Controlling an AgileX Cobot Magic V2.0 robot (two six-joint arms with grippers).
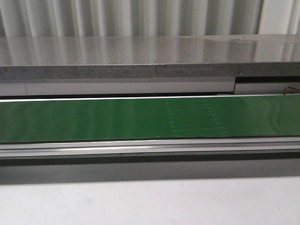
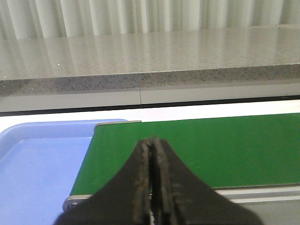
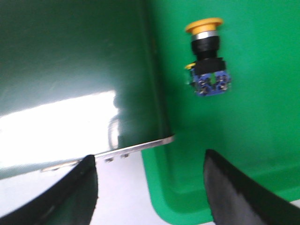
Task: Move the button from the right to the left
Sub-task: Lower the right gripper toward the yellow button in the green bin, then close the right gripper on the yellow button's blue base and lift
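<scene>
The button lies on its side in a green tray, seen only in the right wrist view: yellow round cap, dark body, blue-grey block. My right gripper is open and empty, hovering above the tray's corner and the end of the green conveyor belt, short of the button. My left gripper is shut and empty, over the left end of the belt, beside a blue tray. Neither gripper nor the button shows in the front view.
The green belt runs across the front view between metal rails. A grey stone counter stands behind it, and a white table surface lies in front. The blue tray sits at the belt's left end, the green tray at its right end.
</scene>
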